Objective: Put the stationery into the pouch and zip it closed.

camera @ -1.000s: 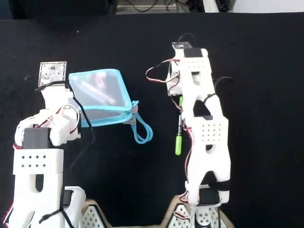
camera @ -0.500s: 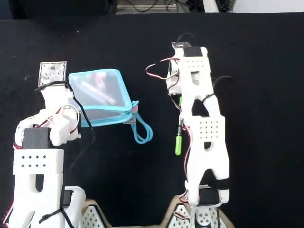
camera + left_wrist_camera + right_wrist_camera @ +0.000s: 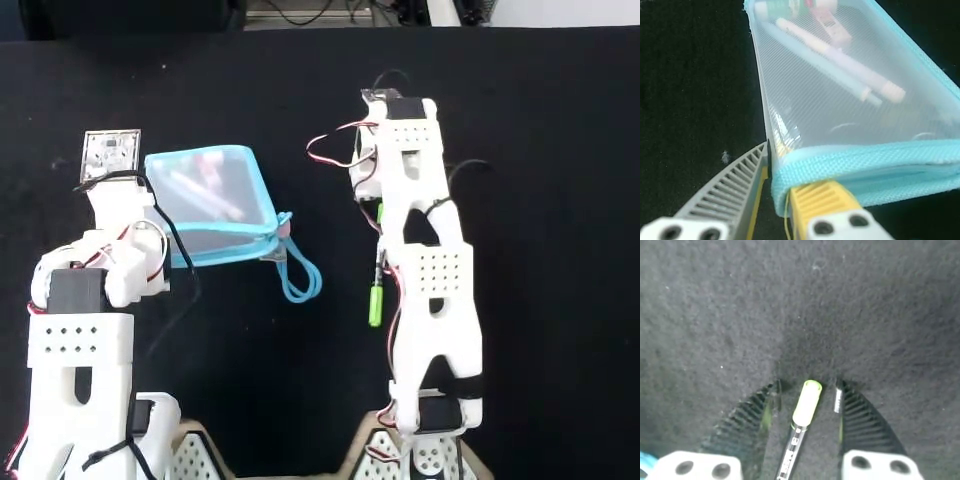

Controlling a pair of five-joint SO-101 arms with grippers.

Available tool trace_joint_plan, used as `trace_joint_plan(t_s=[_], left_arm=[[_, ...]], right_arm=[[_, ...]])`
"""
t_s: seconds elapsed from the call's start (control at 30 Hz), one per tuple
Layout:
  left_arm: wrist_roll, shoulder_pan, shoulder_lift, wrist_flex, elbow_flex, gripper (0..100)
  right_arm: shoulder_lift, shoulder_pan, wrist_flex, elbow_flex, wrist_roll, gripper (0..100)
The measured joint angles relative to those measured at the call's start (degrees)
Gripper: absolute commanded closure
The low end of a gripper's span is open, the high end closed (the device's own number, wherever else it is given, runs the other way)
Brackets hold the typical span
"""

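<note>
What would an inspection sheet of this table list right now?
Surface: black cloth table, flat.
Job's things: see-through blue pouch holding pens; green pen lying on the cloth, apart from the pouch.
Clutter: nothing seen.
Grippers: left gripper shut on the pouch's hem; right gripper open, a finger on either side of the green pen.
Cables: red, white and black wires looped on the right arm.
Surroundings: loose cables beyond the table's far edge.

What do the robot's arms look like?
The left arm and right arm are chunky white plastic with little round holes, black motors and thin red, white and black wires. The left jaws are ribbed, one grey, one yellow; the right jaws are ribbed and dark.
</note>
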Motion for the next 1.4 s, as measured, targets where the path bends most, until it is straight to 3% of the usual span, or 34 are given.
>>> trace_joint_plan(t_s=[0.1, 0.63, 1.23, 1.4], left_arm=[[0.0, 0.0, 0.0, 0.0, 0.0, 97], [0.0, 0.0, 0.0, 0.0, 0.0, 97], [0.0, 0.0, 0.0, 0.0, 0.0, 97], [0.0, 0.0, 0.0, 0.0, 0.0, 97]], right_arm=[[0.0, 0.2, 0.0, 0.0, 0.0, 99.5], [-1.1, 2.9, 0.2, 0.4, 0.0, 98.8], [-36.5, 2.9, -2.3, 31.6, 0.4, 98.8], [-45.2, -0.6, -2.6, 36.7, 0.4, 98.8]])
